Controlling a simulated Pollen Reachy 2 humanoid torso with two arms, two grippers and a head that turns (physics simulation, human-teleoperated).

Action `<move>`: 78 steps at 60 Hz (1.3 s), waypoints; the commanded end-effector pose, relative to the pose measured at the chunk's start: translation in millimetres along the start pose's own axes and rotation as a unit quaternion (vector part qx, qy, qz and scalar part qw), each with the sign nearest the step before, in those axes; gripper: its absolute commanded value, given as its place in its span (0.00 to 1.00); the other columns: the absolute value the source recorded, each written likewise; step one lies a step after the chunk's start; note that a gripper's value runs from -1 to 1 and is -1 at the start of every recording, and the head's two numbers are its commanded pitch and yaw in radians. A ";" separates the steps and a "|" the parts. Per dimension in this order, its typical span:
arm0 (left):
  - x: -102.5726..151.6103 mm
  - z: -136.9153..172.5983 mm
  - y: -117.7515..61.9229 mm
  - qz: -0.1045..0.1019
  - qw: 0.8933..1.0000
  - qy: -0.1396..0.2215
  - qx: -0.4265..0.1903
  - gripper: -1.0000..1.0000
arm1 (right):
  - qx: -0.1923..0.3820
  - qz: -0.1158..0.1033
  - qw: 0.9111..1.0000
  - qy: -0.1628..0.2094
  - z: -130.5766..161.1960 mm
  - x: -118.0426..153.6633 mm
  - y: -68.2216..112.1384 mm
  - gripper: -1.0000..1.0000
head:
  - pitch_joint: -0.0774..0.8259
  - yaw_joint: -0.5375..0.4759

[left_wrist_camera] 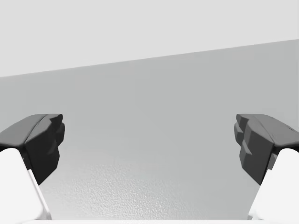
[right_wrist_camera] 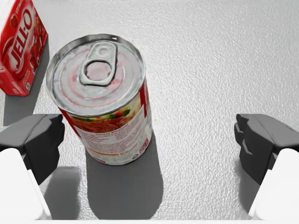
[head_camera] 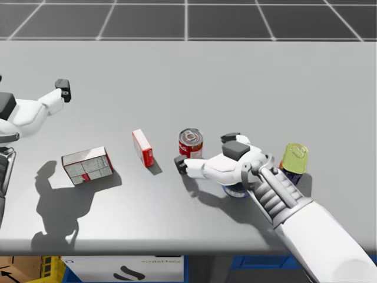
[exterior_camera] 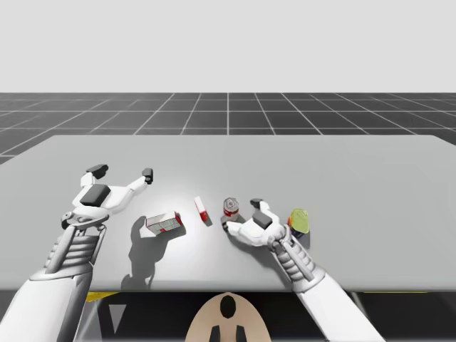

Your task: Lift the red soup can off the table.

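Standing upright on the bench (exterior_camera: 356,178), the red soup can (right_wrist_camera: 100,100) sits between the wide-open fingers of my right pincer (right_wrist_camera: 149,144), seemingly ungripped, a slim red box (head_camera: 143,147) just beside it, a yellow-topped container (head_camera: 294,157) by that wrist, my left pincer (left_wrist_camera: 149,149) agape, empty.

Simulator: grey table (exterior_camera: 356,178), gridded floor (exterior_camera: 228,110)
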 end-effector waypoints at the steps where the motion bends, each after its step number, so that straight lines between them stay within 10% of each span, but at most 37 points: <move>1: 0.2 0.0 0.1 0.000 1.000 -0.001 0.000 0.00 | 0.041 -0.039 0.998 -0.012 -25.3 8.1 34.0 0.00 | 0.80 0.52; 31: 0.6 0.5 -0.5 -0.001 1.000 -0.002 -0.002 0.00 | 0.064 -0.013 0.998 -0.011 -45.7 16.3 57.1 0.01 | 0.80 0.53; 34: 0.5 0.6 -0.8 -0.001 1.000 -0.002 -0.003 0.00 | 0.050 -0.007 0.998 -0.021 -46.1 14.7 57.8 0.30 | 0.80 0.53; 35: 0.4 0.6 -0.8 -0.001 1.000 -0.002 -0.003 0.00 | 0.048 -0.006 0.999 -0.023 -46.1 13.9 58.1 0.82 | 0.80 0.53; 37: 0.4 0.7 -0.9 -0.001 1.000 -0.002 -0.003 0.00 | 0.051 -0.007 0.998 -0.022 -46.0 13.9 58.1 1.00 | 0.79 0.53; 78: -2.7 0.6 -5.7 -0.004 1.000 0.003 -0.006 0.00 | 0.060 -0.014 0.998 -0.026 -39.5 12.3 57.8 1.00 | 0.47 0.54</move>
